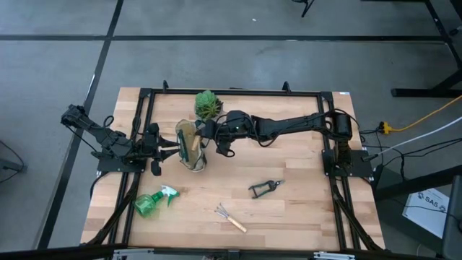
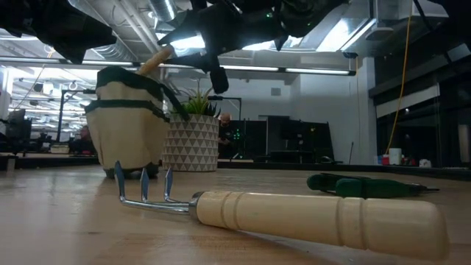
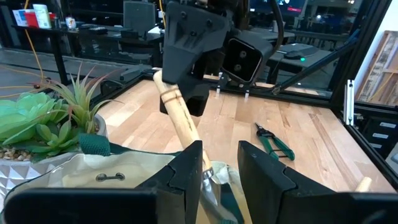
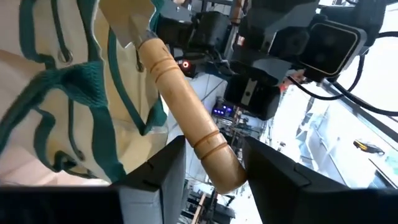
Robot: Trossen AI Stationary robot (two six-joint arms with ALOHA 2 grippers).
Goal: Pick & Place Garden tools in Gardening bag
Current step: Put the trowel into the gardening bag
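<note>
**One tool going in, three left**

Nearest you lie the wooden-handled mini rake (image 1: pixel 230 218), green-handled pruning shears (image 1: pixel 265 188) and green spray bottle (image 1: pixel 154 201). Beyond, the right gripper (image 4: pixel 211 163) straddles the wooden trowel handle (image 4: pixel 186 124), standing in the cream canvas bag (image 1: pixel 190 146); the left gripper (image 3: pixel 220 163) is parted at the bag's rim.

The gardening bag (image 2: pixel 125 125) is cream canvas with dark green trim and straps. The pot (image 2: pixel 193 144) beside it is white with a grey triangle pattern, its plant (image 1: pixel 207 105) leafy green. The spray bottle (image 1: pixel 153 201) is translucent green, the shears' handles dark green, the mini rake (image 2: pixel 294 215) pale wood with metal tines, the surface (image 1: pixel 289 209) light wood.
</note>
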